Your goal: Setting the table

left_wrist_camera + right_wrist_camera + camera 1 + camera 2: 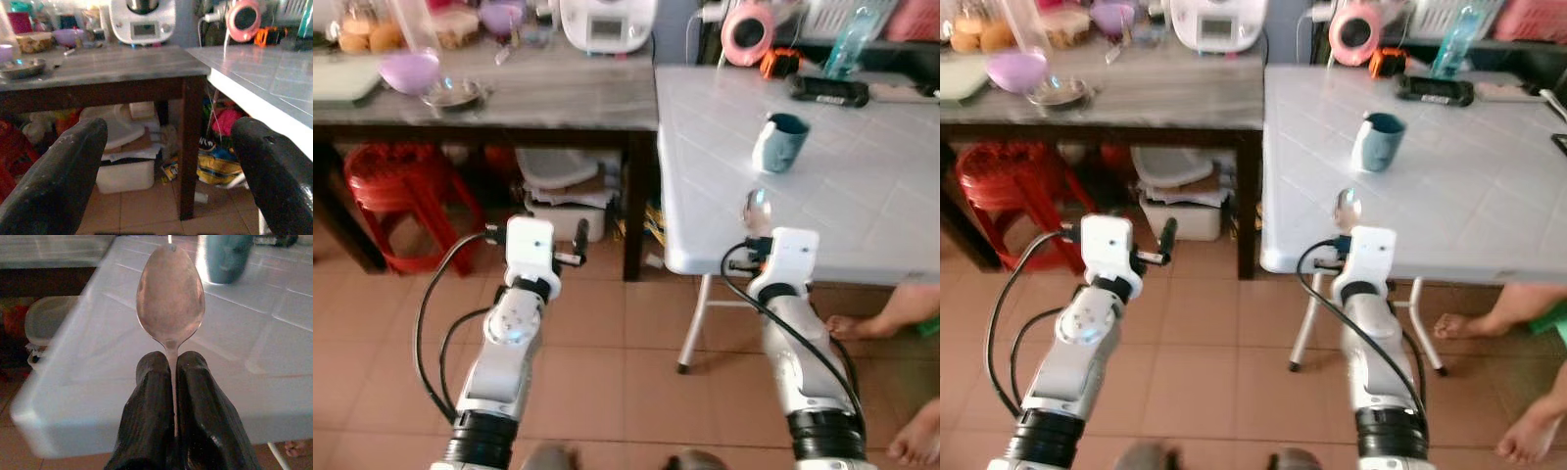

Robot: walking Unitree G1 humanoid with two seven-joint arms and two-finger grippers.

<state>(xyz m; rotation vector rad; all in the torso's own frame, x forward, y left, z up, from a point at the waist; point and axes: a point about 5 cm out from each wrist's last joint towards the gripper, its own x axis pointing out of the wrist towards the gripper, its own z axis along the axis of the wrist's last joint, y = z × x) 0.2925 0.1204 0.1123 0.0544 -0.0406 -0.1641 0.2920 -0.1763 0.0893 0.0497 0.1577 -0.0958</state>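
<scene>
White tabletop (862,196) carries a blue mug (780,142) near its middle; no plate or other cutlery in sight there, so the setting looks barely started. Far edge holds a dark flat device (829,90), a clear bottle (850,41) and a pink round gadget (748,31), none of it laid as a place setting.

Wooden side tabletop (509,98) to the robot's left has a white appliance (606,22), a purple bowl (409,70) and a metal dish (453,93); more tableware could come from there.

Right gripper (173,374) hovers at the near edge of the white tabletop, jaws clamped on the handle of a spoon (170,296), bowl pointing toward the mug. Spoon is in the air, not yet set down; placing it is what's left.

Left gripper (171,161) is out in front of the side tabletop, jaws wide apart, nothing in them.

Spoon handle is hidden between the right fingers. A person's bare feet (881,323) show, cut off at the right edge. Items at the side tabletop's far end are blurred, hard to name.
</scene>
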